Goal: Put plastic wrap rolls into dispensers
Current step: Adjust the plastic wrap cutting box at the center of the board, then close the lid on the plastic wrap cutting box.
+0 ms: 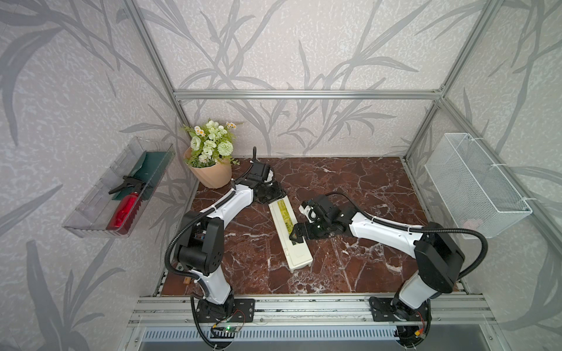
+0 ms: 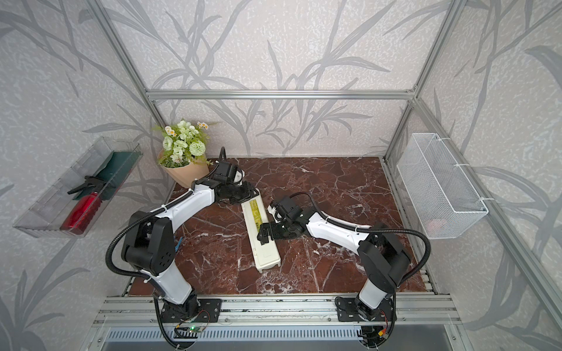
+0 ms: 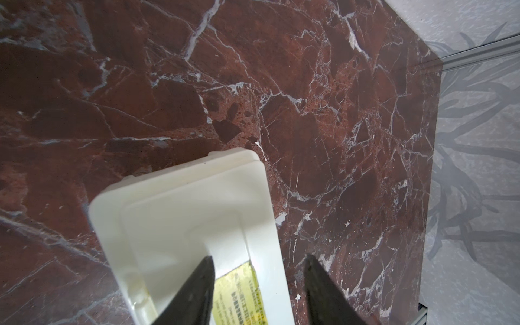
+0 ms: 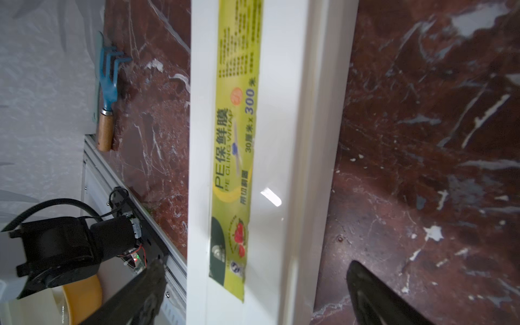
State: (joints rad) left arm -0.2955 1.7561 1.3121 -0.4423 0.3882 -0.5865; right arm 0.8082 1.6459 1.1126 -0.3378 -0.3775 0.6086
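Dispenser [image 1: 284, 218]: lid closed, lying flat and diagonal on mid tabletop [image 1: 365, 188]; roll not in view. Right jaws wide, straddling its width at mid-length. Left jaws part-open, astride one long edge near far end. Likely light, rigid, slick shell: grip across narrow width; expect sliding.

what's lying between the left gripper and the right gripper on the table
The dispenser: its yellow-green labelled lid runs from the left gripper to the right gripper, in both top views.

One dispenser [image 1: 299, 256], one flowerpot [image 1: 214, 177], one basket [image 1: 474, 185], one tray [image 1: 86, 212], one bottle [image 1: 124, 212] (red)
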